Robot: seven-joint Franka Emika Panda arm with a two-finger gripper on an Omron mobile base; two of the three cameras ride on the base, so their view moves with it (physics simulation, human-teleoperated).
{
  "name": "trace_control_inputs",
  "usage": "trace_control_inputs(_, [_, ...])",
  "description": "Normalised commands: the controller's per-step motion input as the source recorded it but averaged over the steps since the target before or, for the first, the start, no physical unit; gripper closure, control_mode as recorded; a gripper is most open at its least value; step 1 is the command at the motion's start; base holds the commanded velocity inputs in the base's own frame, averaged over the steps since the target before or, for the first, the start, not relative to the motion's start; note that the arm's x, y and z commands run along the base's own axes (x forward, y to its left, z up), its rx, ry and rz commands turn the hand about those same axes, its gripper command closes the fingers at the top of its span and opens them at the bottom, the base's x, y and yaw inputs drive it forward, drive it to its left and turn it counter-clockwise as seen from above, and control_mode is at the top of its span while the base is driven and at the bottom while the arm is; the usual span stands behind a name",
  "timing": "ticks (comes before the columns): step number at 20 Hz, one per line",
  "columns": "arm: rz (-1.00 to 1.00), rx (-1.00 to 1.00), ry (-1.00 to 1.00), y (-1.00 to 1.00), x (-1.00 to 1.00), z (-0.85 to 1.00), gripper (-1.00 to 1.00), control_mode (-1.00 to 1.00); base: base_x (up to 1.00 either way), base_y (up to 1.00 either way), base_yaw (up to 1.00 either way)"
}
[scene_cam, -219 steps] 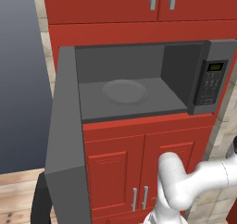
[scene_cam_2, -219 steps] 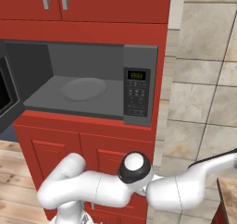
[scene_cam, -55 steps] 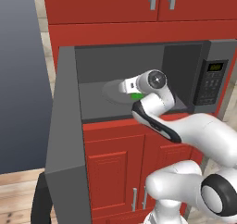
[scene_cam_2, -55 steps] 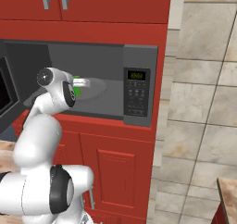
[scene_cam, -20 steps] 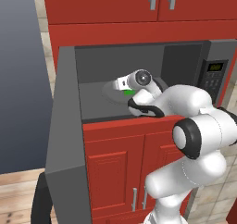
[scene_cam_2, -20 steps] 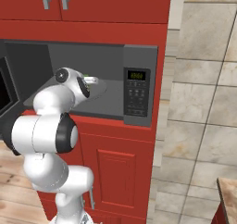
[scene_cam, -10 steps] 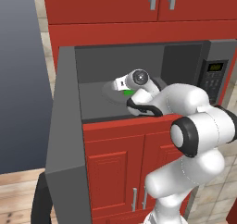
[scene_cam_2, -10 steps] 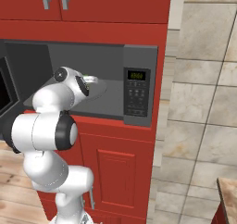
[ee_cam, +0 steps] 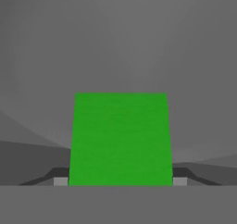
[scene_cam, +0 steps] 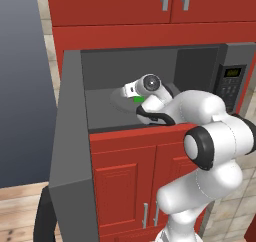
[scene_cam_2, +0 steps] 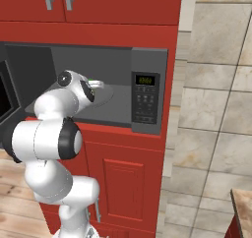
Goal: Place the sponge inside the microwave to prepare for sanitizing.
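Note:
The microwave (scene_cam: 232,86) (scene_cam_2: 146,98) stands open, its door (scene_cam: 70,151) swung out to the left. My gripper (scene_cam: 131,93) (scene_cam_2: 97,84) reaches into the cavity, just above the round grey turntable (scene_cam: 117,100) (scene_cam_2: 107,95). Its jaws are shut on the sponge (scene_cam: 139,99) (ee_cam: 120,140), a bright green block. In the hand view the sponge sits between the two dark fingertips (ee_cam: 60,181), with the grey cavity floor and back wall beyond it. In the right base view a sliver of the sponge (scene_cam_2: 90,80) shows by the hand.
Red cabinets (scene_cam: 125,186) (scene_cam_2: 128,183) sit below and above the microwave. The open door juts toward me on the left side. The cavity's walls and ceiling close in around the hand. A tiled wall (scene_cam_2: 216,109) lies to the right.

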Motion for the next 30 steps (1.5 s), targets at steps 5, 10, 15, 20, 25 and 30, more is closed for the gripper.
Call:
trace_control_inputs(5, [0.0,0.02,0.0,0.0,0.0,-0.19,-1.0,-1.0,0.0,0.0,0.0])
trace_control_inputs(10, [0.0,0.0,0.0,0.0,0.0,-0.04,-1.0,-1.0,0.0,0.0,0.0])
trace_control_inputs(15, [0.0,0.0,0.0,0.0,0.0,0.0,-1.0,-1.0,0.0,0.0,0.0])
trace_control_inputs(20, [0.0,0.0,0.01,0.0,0.0,0.0,-1.0,-1.0,0.0,0.0,0.0])
trace_control_inputs(25, [0.0,0.0,0.02,0.0,-0.03,0.0,-1.0,-1.0,0.0,0.0,0.0])
trace_control_inputs(30, [0.0,0.0,-0.02,0.0,-0.38,0.03,-1.0,-1.0,0.0,0.0,0.0])
